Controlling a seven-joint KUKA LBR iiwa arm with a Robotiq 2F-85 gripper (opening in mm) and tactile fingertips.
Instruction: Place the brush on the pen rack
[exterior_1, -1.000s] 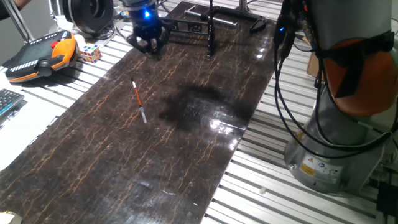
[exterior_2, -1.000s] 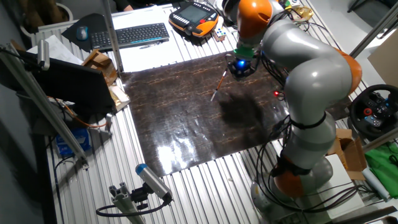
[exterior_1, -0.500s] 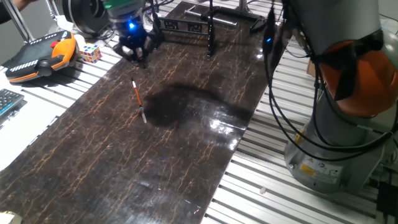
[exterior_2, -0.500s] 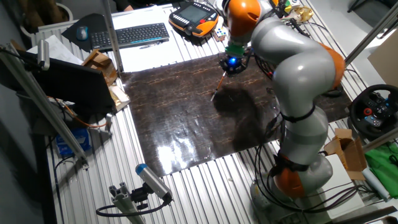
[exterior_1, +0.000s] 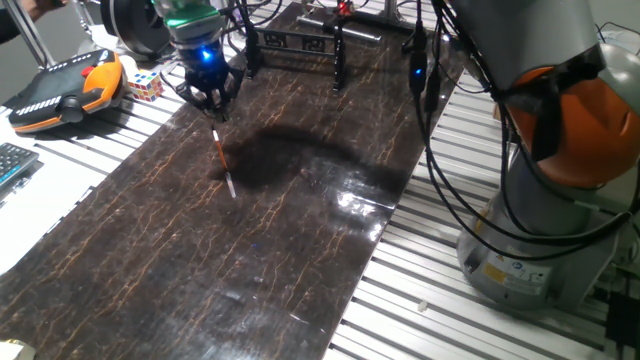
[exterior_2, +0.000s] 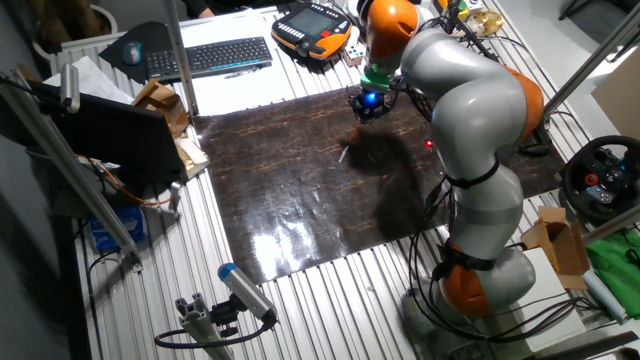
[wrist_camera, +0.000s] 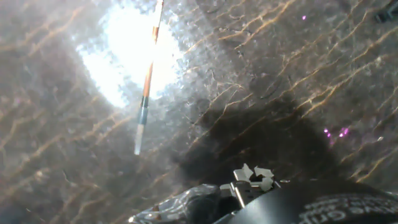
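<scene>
The brush (exterior_1: 222, 161), a thin orange-red stick with a white end, lies flat on the dark marbled mat (exterior_1: 280, 230). My gripper (exterior_1: 210, 103) hangs just above the brush's far orange end, its fingers closed and holding nothing. In the other fixed view the gripper (exterior_2: 367, 108) is right over the upper end of the brush (exterior_2: 349, 143). The hand view shows the brush (wrist_camera: 147, 81) running from top centre downward, left of centre. The pen rack (exterior_1: 338, 58), a black frame with upright posts and a cross bar, stands at the mat's far end, behind the gripper.
An orange-and-black teach pendant (exterior_1: 65, 90) and a colour cube (exterior_1: 143, 85) lie left of the mat on the slatted table. A keyboard (exterior_2: 210, 55) is farther off. The arm's cables (exterior_1: 440, 120) and base (exterior_1: 540, 240) stand on the right.
My gripper has moved left from near the rack and come down over the brush's far end. The brush has not moved.
</scene>
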